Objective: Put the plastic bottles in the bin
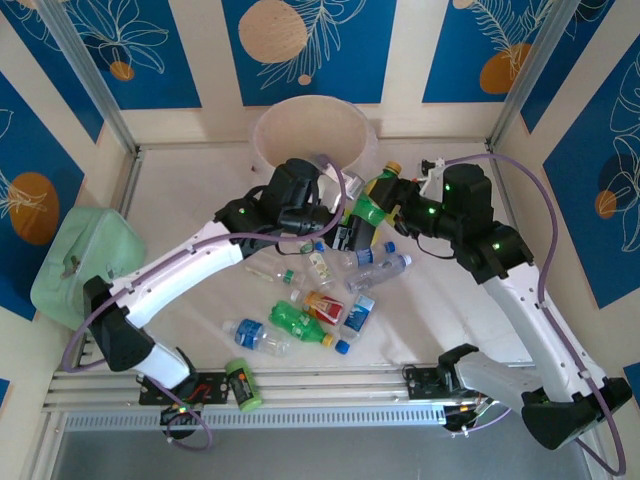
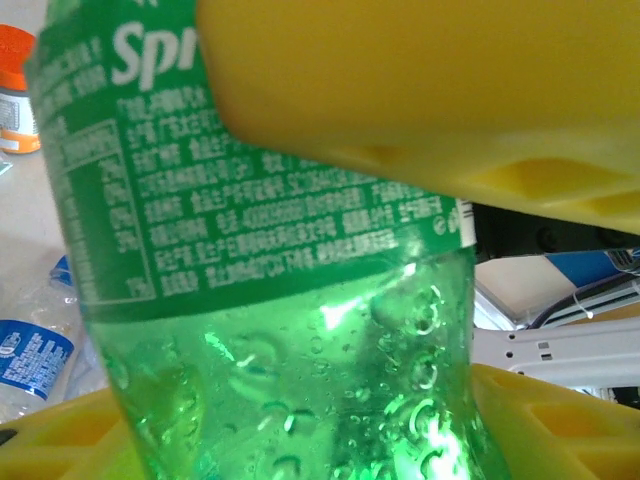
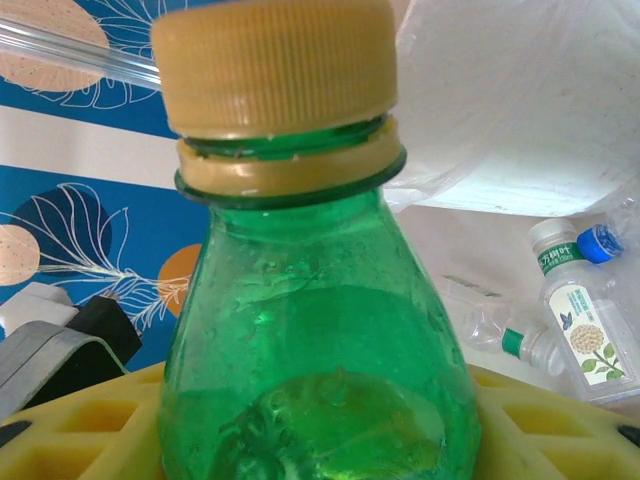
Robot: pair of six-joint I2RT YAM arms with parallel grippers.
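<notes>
Green with a yellow cap, the Sprite bottle (image 1: 371,205) hangs at upper centre of the top view, its long axis tilted with the cap up-right. The right gripper (image 1: 400,203) is clamped on it below the shoulder. The left gripper (image 2: 300,280) brackets what seems the same bottle's lower part, though we cannot tell whether it presses. The bin (image 1: 268,135) lies just up-left, nearer the left arm, whose wrist crowds that path; loose bottles (image 1: 320,305) litter the table (image 1: 200,200) below.
</notes>
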